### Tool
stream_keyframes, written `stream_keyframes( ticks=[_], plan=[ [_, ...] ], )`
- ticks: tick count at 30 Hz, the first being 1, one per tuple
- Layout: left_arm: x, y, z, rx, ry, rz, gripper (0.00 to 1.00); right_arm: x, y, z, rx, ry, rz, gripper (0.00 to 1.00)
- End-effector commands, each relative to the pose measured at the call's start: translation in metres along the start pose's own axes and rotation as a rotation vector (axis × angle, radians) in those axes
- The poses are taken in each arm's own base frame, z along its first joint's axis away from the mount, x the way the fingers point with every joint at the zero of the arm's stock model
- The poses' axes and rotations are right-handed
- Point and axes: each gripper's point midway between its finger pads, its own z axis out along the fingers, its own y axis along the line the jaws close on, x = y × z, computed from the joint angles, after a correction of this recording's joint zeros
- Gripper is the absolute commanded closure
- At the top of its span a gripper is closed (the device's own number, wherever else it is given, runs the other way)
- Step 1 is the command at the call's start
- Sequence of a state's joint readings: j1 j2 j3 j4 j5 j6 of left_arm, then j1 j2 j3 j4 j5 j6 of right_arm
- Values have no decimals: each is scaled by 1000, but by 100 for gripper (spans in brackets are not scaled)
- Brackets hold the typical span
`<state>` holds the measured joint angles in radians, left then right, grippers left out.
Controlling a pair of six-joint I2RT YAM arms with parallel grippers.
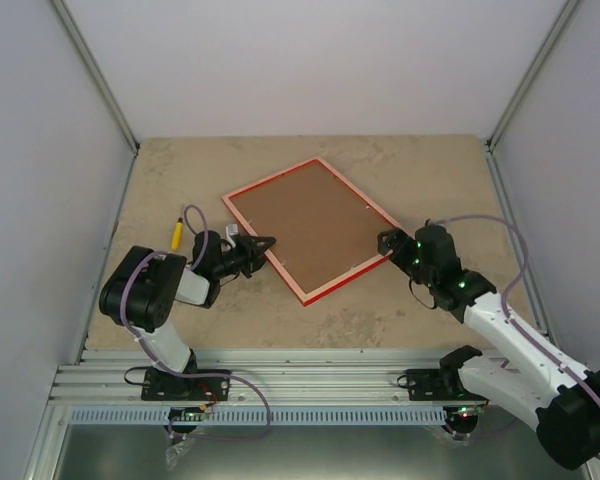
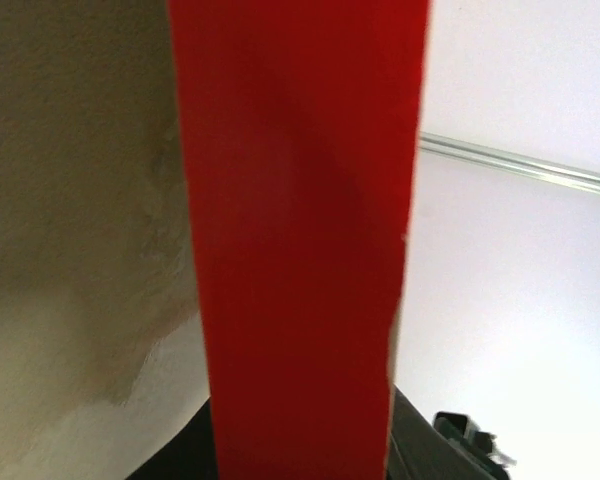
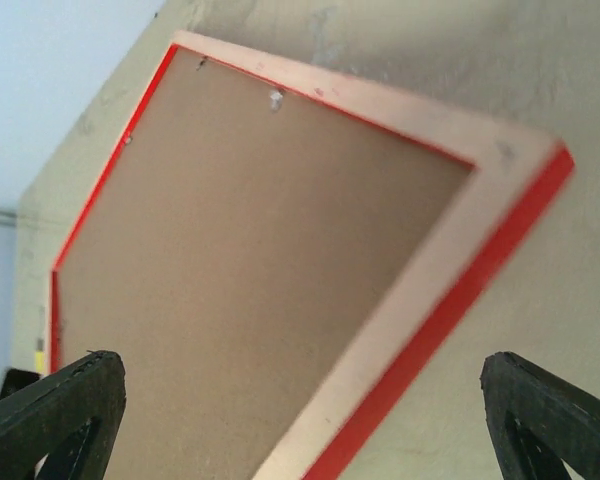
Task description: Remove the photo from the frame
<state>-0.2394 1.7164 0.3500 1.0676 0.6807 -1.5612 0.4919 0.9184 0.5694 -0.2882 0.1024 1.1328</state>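
Near the left edge of the table lay a small yellow pen-like stick, apart from the work. To its right the left pincer met the left long side of the frame. Its wrist view was filled by one glossy red band, that rail seen very close, with dark finger parts at the bottom. The pincer was clenched on the rail, not merely set against it.

The frame lay face down about the middle of the table, turned so its corners pointed toward the table's edges. It was a thin rectangle, bright red on its outer side and matte pinkish-orange on its back. Within it sat the brown backing board, flat, dull and fibrous, with a few small pale tabs at its rim. The photo was not visible; I judged it to be under that board, inside the frame.

At the frame's right corner the right pincer was released, its black fingers spread wide with the corner lying ahead between them.

The step in hand looked like freeing the board. Done well, one pincer would steady a rail low and firmly while the other worked the tabs aside. It would then lift the board by an edge, gently, since the paper beneath would crease easily.
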Motion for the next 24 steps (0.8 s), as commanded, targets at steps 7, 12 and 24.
stream_keyframes(
  ticks=[7, 12, 24],
  plan=[
    [4, 6, 6, -150, 77, 76, 100, -45, 31, 18, -54, 73, -500, 2],
    [10, 18, 5, -241, 138, 141, 100, -52, 25, 55, -68, 175, -569, 2],
    [19, 47, 1, -418, 285, 250, 100, -25, -12, 123, -24, 373, -597, 2]
  ],
)
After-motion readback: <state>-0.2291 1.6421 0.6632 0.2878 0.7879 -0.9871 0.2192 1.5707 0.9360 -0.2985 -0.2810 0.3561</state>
